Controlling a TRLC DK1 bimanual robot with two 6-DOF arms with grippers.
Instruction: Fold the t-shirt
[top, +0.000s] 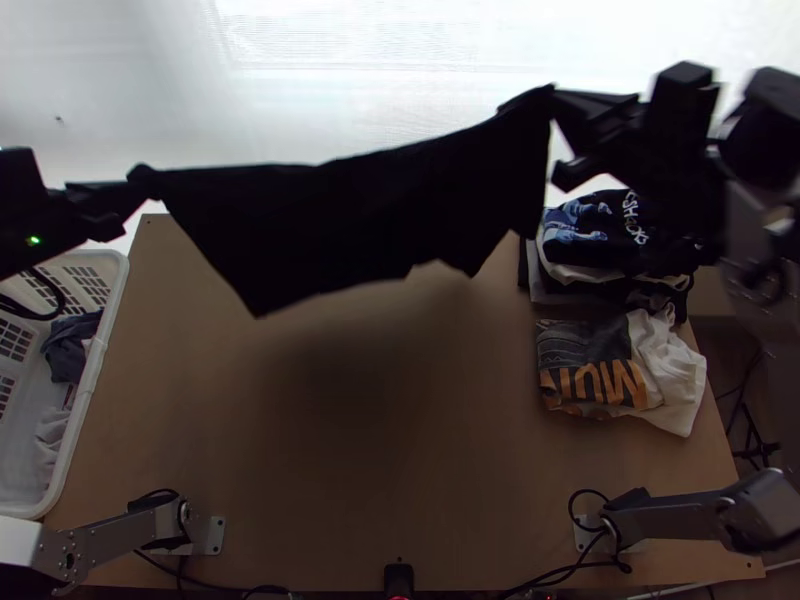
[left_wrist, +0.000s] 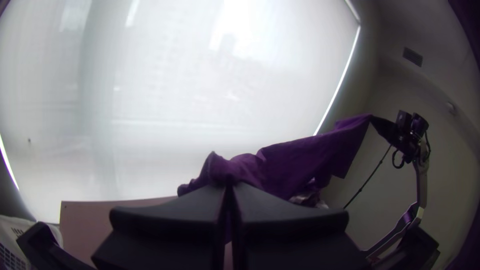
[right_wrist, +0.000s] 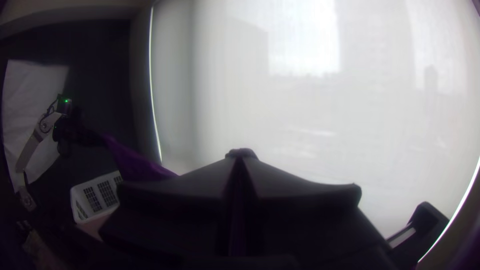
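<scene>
In the top view the black t-shirt (top: 350, 220) hangs stretched in the air above the table, its lower edge uneven. My left gripper (top: 145, 180) is shut on its left end, and my right gripper (top: 545, 98) holds the other end, higher up. In the left wrist view the shirt (left_wrist: 310, 155) looks purple and runs from the closed fingers of my left gripper (left_wrist: 229, 187) across to the other arm. The right wrist view has my right gripper (right_wrist: 241, 162) closed on a bit of cloth, with more of the shirt (right_wrist: 135, 162) beside it.
Folded clothes lie in a stack (top: 610, 235) at the table's right side, with another folded shirt (top: 610, 370) nearer. A white basket (top: 95, 370) holding some clothes stands at the left. The wooden table (top: 370, 440) lies below the raised cloth.
</scene>
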